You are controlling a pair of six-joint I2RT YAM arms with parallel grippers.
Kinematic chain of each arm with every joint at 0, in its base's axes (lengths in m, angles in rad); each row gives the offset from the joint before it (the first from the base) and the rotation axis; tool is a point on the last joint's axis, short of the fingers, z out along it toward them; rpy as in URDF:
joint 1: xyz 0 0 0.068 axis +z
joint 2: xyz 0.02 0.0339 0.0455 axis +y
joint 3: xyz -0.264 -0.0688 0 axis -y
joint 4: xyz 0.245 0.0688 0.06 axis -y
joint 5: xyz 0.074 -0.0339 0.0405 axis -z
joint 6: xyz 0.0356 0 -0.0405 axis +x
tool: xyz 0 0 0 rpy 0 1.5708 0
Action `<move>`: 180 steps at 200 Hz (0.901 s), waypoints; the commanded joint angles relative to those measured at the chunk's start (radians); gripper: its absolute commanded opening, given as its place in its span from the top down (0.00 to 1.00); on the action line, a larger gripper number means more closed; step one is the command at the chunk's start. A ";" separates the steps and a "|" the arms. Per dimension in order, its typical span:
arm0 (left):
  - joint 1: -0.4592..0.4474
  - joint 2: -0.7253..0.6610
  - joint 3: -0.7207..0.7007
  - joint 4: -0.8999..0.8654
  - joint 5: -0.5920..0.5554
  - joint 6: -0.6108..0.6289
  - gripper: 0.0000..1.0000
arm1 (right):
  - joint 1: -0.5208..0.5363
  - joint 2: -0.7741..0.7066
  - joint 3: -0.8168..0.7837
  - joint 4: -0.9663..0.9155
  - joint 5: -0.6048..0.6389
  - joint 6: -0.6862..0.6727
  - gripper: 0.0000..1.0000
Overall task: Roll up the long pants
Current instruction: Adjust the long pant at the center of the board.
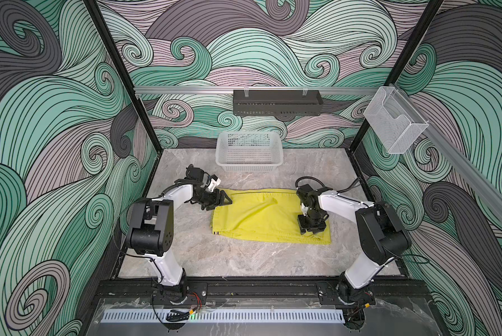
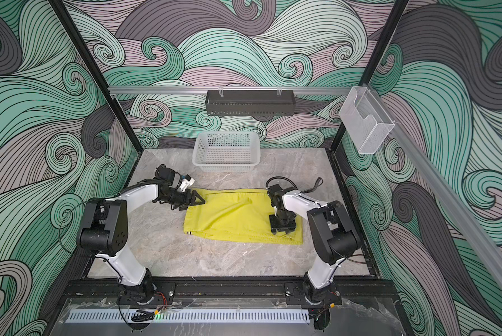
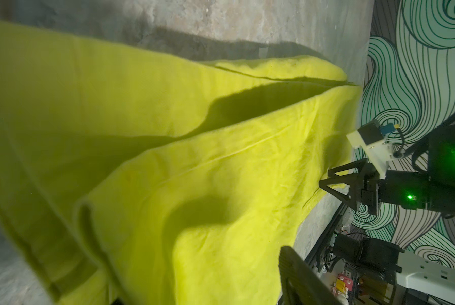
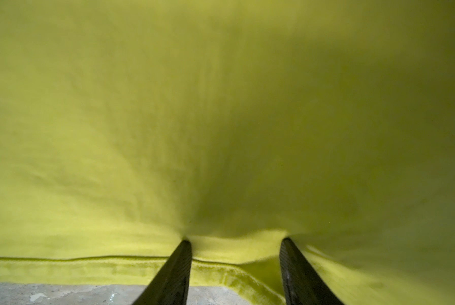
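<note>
The long pants (image 1: 258,215) lie folded into a yellow-green rectangle on the marble table, with dark stripes at the near left corner (image 1: 216,232). My left gripper (image 1: 222,202) slants in at the far left corner. Its jaws are apart with fabric between them. In the left wrist view, cloth (image 3: 221,171) hides one finger and the other finger (image 3: 297,274) shows. My right gripper (image 1: 312,232) points straight down near the front right edge. It is open, both tips pressed into the fabric (image 4: 221,105), with a small ridge of cloth between them (image 4: 235,241).
A white basket (image 1: 249,151) stands at the back of the table. A black tray (image 1: 277,101) hangs on the rear rail and a clear holder (image 1: 395,125) hangs on the right rail. Bare table (image 1: 244,261) runs in front of the pants.
</note>
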State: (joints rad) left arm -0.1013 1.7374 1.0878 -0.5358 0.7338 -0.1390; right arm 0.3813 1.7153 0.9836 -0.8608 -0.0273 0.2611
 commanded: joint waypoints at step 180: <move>0.003 0.000 0.320 -0.495 -0.206 0.163 0.01 | -0.005 0.012 -0.016 -0.009 0.007 -0.020 0.48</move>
State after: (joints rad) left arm -0.1005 1.6974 1.4055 -0.9066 0.6060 0.0063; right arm 0.3813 1.7153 0.9848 -0.8639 -0.0269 0.2432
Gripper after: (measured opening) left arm 0.677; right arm 0.518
